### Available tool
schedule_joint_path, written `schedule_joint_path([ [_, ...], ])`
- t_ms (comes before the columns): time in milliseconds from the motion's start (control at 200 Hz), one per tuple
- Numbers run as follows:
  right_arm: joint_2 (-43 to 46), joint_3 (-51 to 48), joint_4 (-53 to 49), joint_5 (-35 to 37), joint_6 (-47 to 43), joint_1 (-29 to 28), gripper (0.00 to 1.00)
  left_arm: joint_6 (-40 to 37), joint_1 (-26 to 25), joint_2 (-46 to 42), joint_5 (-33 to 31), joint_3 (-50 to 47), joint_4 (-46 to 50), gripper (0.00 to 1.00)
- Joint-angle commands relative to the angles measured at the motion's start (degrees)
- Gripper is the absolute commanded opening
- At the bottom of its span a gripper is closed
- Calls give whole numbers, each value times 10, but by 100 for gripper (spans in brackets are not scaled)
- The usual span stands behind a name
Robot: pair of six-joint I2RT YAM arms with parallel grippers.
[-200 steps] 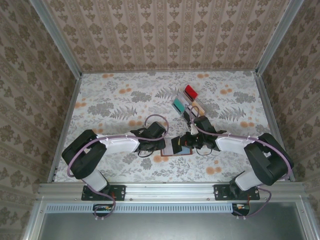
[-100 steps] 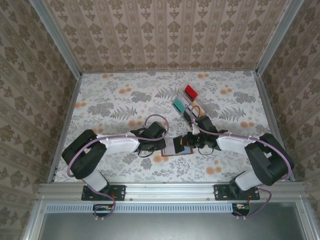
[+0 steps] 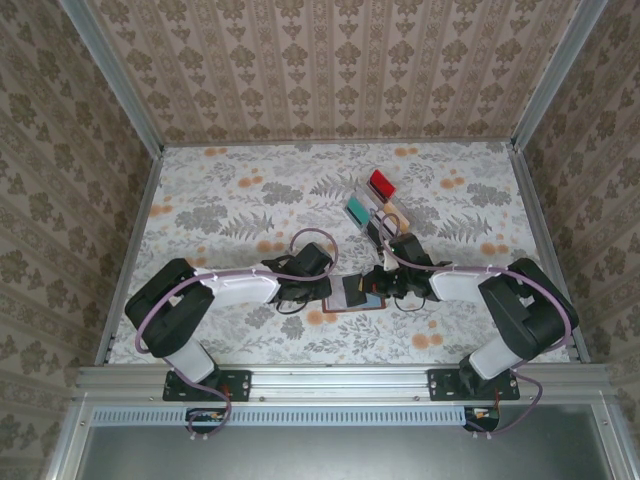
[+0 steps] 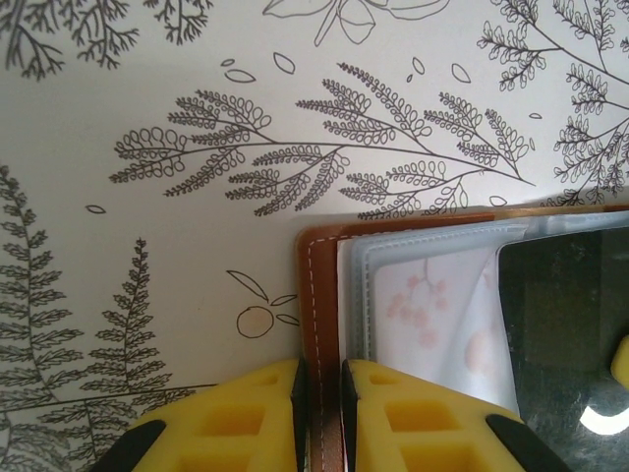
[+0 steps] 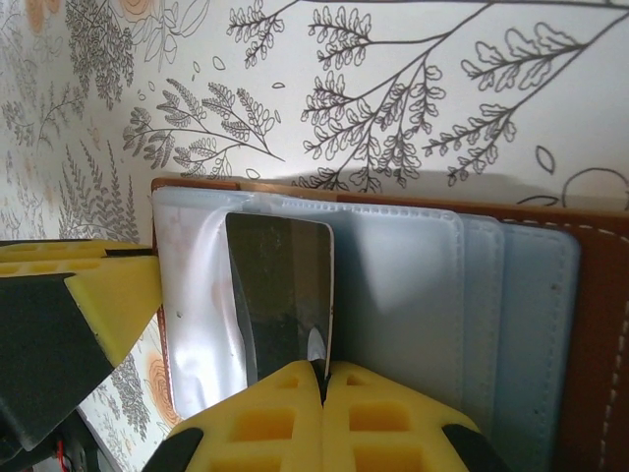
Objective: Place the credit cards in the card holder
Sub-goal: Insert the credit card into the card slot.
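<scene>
The card holder [image 3: 352,295] lay open on the floral table [image 3: 230,200], towards the 6 o'clock edge and about midway across, with its brown cover [image 4: 319,324] underneath and its pale blue pockets [image 5: 413,295] facing up. A dark grey credit card [image 5: 280,285] lay over those pockets, though we could not tell whether its far end had entered one. The right gripper [image 5: 322,379] reached in from 3 o'clock, its jaws pressed fully together on the near edge of that card. The left gripper [image 4: 321,393] came from 9 o'clock, its jaws open only a sliver and pinching the holder's brown edge. A clear rack of coloured pieces [image 3: 372,205] stood on the table at about 1 o'clock from the holder, near the right arm.
</scene>
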State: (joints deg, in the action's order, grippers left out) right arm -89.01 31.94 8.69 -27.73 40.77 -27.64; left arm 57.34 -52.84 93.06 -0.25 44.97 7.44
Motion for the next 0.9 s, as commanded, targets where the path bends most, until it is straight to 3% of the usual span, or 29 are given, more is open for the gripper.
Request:
schedule_joint_path([
  [0, -24, 0, -28, 11, 9, -12, 0, 1, -4, 17, 6, 7, 6, 20],
  [315, 57, -21, -85, 77, 29, -12, 0, 6, -4, 15, 3, 4, 10, 19],
  [895, -14, -11, -49, 42, 57, -27, 0, 5, -4, 22, 8, 11, 5, 19],
])
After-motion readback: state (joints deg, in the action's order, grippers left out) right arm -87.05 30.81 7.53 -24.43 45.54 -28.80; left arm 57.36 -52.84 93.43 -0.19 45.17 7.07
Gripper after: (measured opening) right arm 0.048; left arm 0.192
